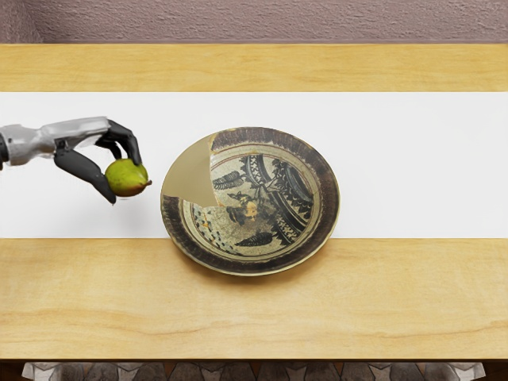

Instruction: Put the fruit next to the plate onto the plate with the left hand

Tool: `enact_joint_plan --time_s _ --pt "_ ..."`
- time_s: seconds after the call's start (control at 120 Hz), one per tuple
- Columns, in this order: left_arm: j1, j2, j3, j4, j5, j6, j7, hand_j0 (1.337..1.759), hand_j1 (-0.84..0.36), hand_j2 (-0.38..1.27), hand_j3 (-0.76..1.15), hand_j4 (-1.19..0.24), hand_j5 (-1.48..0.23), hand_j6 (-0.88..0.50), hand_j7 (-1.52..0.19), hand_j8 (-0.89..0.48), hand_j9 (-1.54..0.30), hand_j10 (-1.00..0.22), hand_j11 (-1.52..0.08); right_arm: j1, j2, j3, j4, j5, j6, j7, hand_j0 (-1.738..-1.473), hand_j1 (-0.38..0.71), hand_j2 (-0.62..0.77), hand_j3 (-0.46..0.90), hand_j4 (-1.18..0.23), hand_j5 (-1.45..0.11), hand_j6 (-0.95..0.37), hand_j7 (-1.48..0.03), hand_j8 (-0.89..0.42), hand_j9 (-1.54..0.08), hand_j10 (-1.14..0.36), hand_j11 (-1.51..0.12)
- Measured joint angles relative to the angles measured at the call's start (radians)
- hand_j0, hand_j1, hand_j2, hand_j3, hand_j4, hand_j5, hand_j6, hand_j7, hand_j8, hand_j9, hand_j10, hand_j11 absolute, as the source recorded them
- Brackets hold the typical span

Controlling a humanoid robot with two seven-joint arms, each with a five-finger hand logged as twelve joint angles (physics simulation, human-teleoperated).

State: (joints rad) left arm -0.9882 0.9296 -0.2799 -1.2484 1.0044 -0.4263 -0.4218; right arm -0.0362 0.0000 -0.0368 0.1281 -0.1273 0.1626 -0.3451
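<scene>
Table (pixel 254 305): left hand (pixel 101 156) curled around pear (pixel 127 177), beside plate (pixel 329 208).

Only one view here, from the head, looking steeply down on the worktop (pixel 254 302) from its near side, fairly close. The left hand (pixel 101 156) sits by the frame's left edge. The plate (pixel 325 198), just right of the hand, fills mid-frame. Beyond the hand a wall strip (pixel 254 20) shows.
</scene>
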Motion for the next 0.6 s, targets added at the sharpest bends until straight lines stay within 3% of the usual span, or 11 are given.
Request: enact_joint_plan --time_s 0.117,0.25,0.6 --pt "-0.018 -0.003 0.000 0.000 -0.011 -0.025 0.000 1.657 -0.27 0.58 0.00 -0.64 -0.95 -0.43 -0.93 -0.43 -0.92 -0.68 -0.93 0.003 0.000 0.000 0.000 0.000 0.000 0.000 -1.658 -0.35 0.00 0.00 0.00 0.00 0.00 0.00 0.00 0.00 0.00 0.00" --pt "-0.038 -0.006 0.000 -0.011 -0.031 -0.056 0.006 1.657 -0.24 0.52 0.00 -0.66 -0.95 -0.45 -0.93 -0.45 -0.93 -0.69 -0.93 0.004 0.000 0.000 0.000 0.000 0.000 0.000 -1.658 -0.35 0.00 0.00 0.00 0.00 0.00 0.00 0.00 0.00 0.00 0.00" --pt "-0.098 -0.033 0.001 -0.062 -0.080 -0.095 0.066 1.657 -0.28 0.64 0.00 -0.70 -0.95 -0.47 -0.92 -0.46 -0.93 -0.71 -0.93 0.004 0.000 0.000 0.000 0.000 0.000 0.000 -1.658 -0.35 0.00 0.00 0.00 0.00 0.00 0.00 0.00 0.00 0.00 0.00"
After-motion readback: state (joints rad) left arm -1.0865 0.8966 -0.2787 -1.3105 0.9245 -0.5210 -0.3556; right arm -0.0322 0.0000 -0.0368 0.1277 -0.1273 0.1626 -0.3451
